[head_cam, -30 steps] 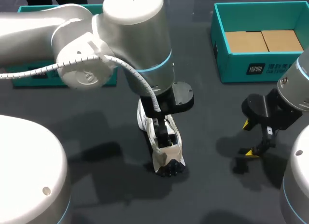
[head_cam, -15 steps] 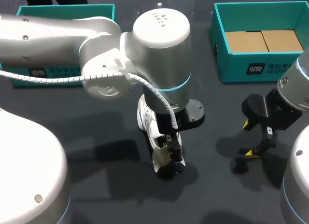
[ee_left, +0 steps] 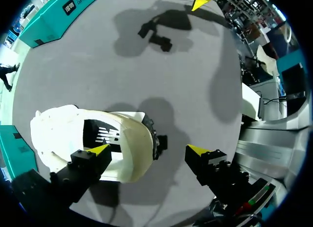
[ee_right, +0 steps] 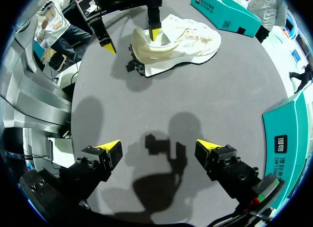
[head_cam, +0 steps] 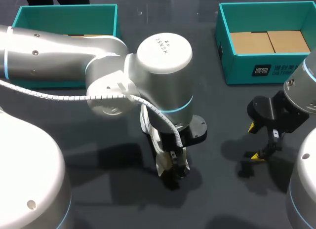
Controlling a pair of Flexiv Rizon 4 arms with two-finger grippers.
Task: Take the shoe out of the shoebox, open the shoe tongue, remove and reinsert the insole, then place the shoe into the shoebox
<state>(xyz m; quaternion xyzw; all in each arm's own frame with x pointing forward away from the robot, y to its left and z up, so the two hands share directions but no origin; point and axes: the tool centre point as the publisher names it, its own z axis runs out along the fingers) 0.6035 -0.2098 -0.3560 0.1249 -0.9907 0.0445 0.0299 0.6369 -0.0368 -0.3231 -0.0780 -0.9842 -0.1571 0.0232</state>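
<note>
Two shoeboxes (head_cam: 247,71) well beyond the shoe (ee_left: 54,134)

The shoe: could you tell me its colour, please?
The shoe is cream-white with a black sole, clearest in the right wrist view.

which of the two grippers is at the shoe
The left gripper: it straddles the heel of the shoe, one yellow tip inside the opening, the other outside. The right gripper hangs open over the bare table, apart from it.
</note>
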